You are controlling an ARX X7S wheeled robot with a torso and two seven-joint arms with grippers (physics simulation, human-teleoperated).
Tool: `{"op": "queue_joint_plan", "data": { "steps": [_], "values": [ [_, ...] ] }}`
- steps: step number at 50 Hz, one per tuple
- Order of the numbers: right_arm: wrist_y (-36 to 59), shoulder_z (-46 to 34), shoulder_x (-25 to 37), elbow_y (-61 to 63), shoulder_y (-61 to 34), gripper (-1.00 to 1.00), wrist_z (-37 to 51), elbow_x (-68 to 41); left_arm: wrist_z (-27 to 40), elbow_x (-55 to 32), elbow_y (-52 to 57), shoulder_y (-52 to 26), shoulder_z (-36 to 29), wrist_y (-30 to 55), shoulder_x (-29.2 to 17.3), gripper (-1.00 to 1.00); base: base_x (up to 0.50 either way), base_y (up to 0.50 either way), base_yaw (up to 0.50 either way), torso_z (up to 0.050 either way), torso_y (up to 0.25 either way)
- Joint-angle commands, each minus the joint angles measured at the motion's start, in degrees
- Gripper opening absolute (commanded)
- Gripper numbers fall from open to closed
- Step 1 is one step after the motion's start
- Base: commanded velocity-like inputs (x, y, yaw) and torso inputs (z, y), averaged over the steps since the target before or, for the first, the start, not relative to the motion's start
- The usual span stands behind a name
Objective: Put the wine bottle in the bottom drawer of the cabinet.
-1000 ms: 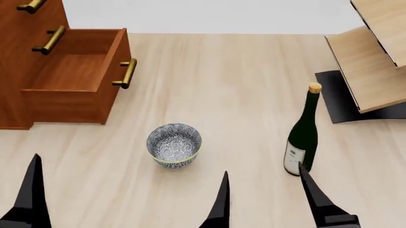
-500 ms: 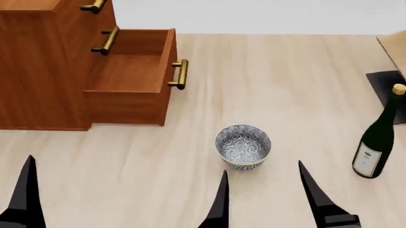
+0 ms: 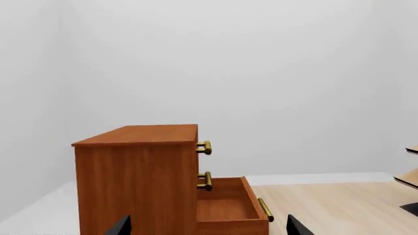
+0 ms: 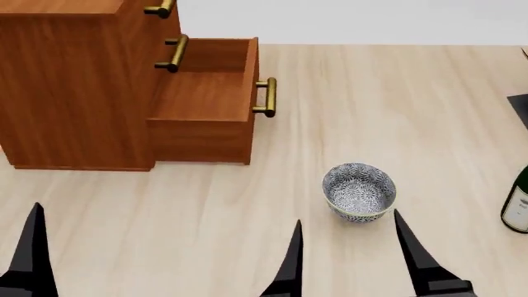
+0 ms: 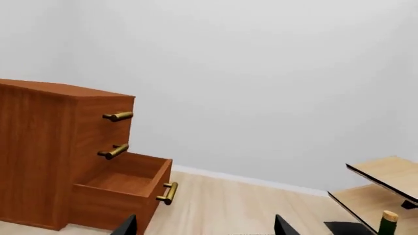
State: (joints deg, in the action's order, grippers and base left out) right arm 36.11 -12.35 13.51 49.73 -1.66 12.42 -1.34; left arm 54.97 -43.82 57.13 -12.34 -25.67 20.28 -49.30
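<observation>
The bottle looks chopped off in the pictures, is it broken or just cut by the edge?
Just cut by the edge: in the head view the bottle shows only its lower body and label; in the right wrist view only its cork and neck tip poke up from the frame's bottom edge. Both views are sharp, evenly lit, without glare. The left wrist view misses it entirely.

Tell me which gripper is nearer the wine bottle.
Right. The right gripper sits just inward of the wine bottle at the view's right edge; the left gripper is far across the floor, beyond the bowl.
</observation>
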Motion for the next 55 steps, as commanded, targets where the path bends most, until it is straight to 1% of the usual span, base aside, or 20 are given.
{"op": "queue_joint_plan", "data": {
  "steps": [1,8,32,55],
  "values": [
    [-0.57,2.18,-0.72,-0.08,0.24,1.00,1.27,-1.14,0.23,0.11,-0.24,0.12,-0.30,-0.61,-0.30,1.00,0.00,0.00,0.00,0.000,0.000],
    [-1.97,2.32,-0.55,-0.42,0.70,1.00,1.55,-1.34,0.13,0.29,-0.53,0.23,-0.48,-1.02,-0.36,1.00,0.28,0.00,0.00,0.000,0.000],
    [-2.59,0.65,0.56,-0.63,0.74,1.00,1.79,-1.30,0.39,0.75,-0.62,0.50,-0.98,-1.99,-0.62,1.00,0.50,0.00,0.00,0.000,0.000],
    [-1.04,0.35,1.11,-0.56,-0.31,1.00,2.27,-2.13,0.88,0.74,-0.61,0.16,-1.22,-2.61,-1.00,1.00,0.50,0.00,0.00,0.000,0.001]
  ]
}}
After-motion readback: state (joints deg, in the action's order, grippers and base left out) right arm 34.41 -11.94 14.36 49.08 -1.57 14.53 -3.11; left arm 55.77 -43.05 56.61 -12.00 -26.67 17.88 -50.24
